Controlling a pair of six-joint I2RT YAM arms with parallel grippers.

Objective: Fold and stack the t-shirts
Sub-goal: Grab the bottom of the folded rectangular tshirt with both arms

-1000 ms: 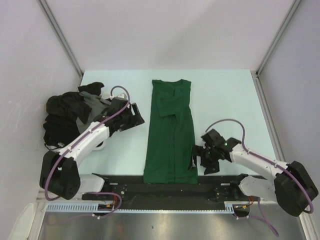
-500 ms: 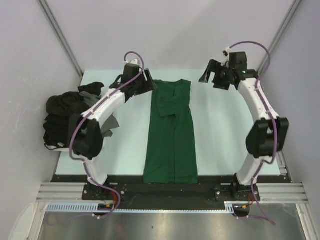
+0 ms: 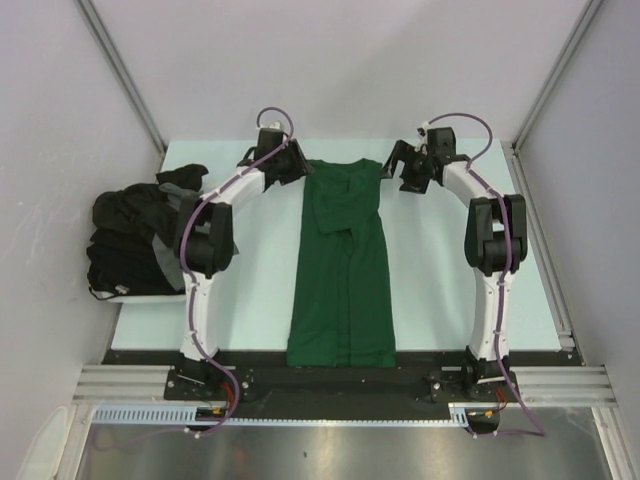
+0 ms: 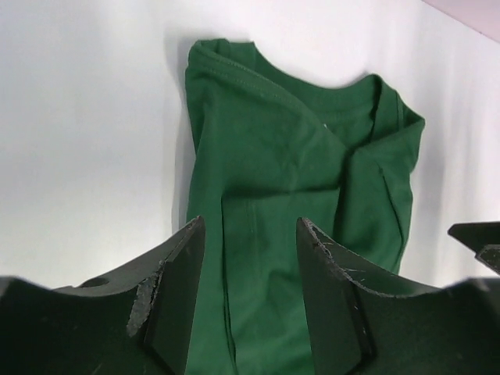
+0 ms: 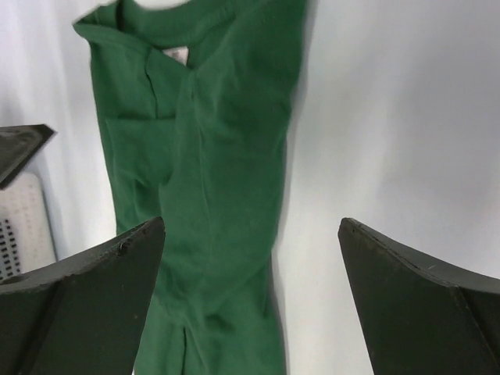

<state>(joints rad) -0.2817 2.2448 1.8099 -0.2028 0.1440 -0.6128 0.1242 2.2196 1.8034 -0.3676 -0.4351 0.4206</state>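
The left gripper (image 3: 295,170) has its two fingers parted with a moderate gap and nothing pinched between them. In its wrist view (image 4: 248,312) green cloth shows through the gap, and whether the tips touch the cloth cannot be told. It sits at the far left corner of the dark green t-shirt (image 3: 340,270), by the shoulder. The right gripper (image 3: 395,172) is spread much wider, its fingers standing at the two lower corners of its own wrist view (image 5: 251,305) and holding nothing. It sits just beside the shirt's far right corner. Both arms reach from their bases at the near edge to the far end of the table (image 3: 450,260), the left arm (image 3: 215,215) and the right arm (image 3: 490,230) flanking the shirt. The green shirt lies lengthwise down the middle of the table as a long narrow strip, sides and sleeves folded in, collar at the far end and hem at the near edge. Its small white neck label (image 5: 178,55) shows just inside the collar. The black and dark grey t-shirts (image 3: 135,240) lie in a rumpled heap at the table's left edge, well apart from the green one.
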